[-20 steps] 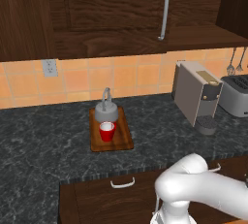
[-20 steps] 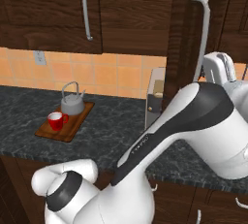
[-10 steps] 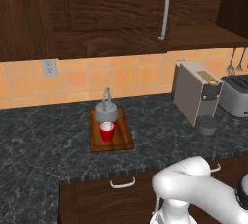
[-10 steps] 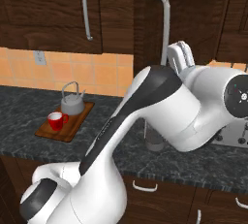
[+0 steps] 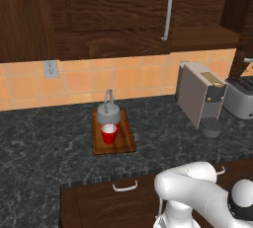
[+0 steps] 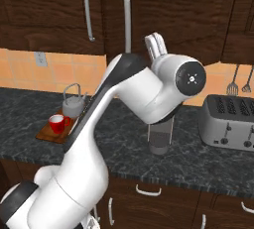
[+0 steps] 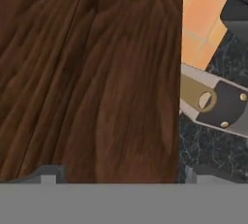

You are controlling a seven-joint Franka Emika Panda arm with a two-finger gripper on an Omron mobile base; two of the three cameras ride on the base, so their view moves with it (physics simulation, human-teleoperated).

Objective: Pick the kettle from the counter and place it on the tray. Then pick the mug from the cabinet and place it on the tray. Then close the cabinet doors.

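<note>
Spread wide, the gripper (image 7: pixel 116 177) is facing the cabinet door (image 7: pixel 92 72), risking a glancing push that nudges the coffee machine (image 7: pixel 213 102) at three o'clock.

The grey-silver kettle (image 5: pixel 108 113) stands upright on the far end of the reddish-brown wooden tray (image 5: pixel 125 140), its arched wire handle up. The small red mug (image 5: pixel 109 133) sits just in front of it on the same tray, pale inside showing. The tray lies flat on the dark speckled counter (image 5: pixel 44 148). Above, the dark wood-grain cabinet doors (image 5: pixel 113 10) with silver bar handles stand closed on the left and partly open on the right.
</note>
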